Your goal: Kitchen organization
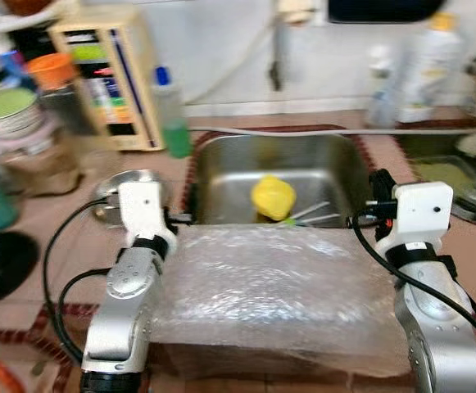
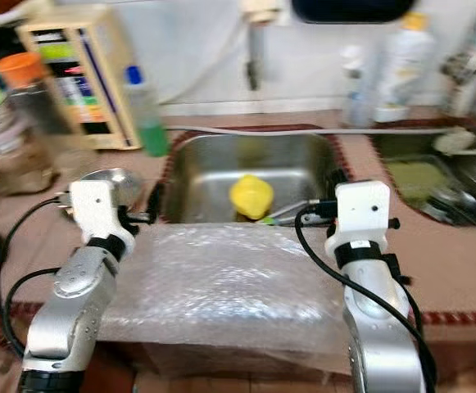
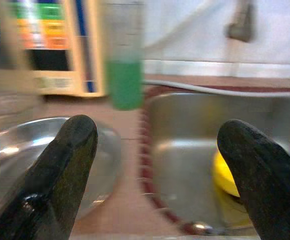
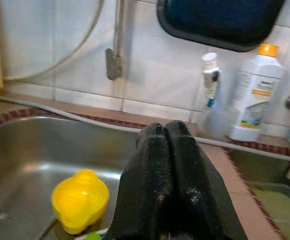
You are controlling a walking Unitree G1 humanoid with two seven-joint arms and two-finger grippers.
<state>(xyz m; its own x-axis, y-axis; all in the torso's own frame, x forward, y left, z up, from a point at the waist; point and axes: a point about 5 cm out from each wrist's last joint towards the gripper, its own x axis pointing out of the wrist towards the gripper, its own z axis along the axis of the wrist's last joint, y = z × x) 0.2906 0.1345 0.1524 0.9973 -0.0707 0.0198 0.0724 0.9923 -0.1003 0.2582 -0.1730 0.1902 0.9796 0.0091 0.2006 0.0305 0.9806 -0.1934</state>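
A steel sink [image 1: 221,176] lies straight ahead, with a yellow lemon-shaped container [image 1: 273,196] and a few thin utensils [image 1: 315,214] on its bottom. A sheet of bubble wrap [image 1: 270,286] covers the counter in front of the sink, between my two arms. My left gripper [image 3: 154,150] is open at the sink's near left corner, beside a steel bowl [image 3: 15,145]. Nothing sits between its fingers [image 3: 60,170]. My right gripper [image 4: 169,150] is shut and empty at the sink's near right corner, pointing level toward the back wall.
A bottle of green liquid [image 1: 172,115] and a cardboard box [image 1: 111,78] stand behind the sink's left side. White bottles [image 1: 430,65] line the back wall on the right. A second basin with dishes [image 1: 459,176] is at the right. Jars crowd the far left, with a black pan [image 1: 0,266].
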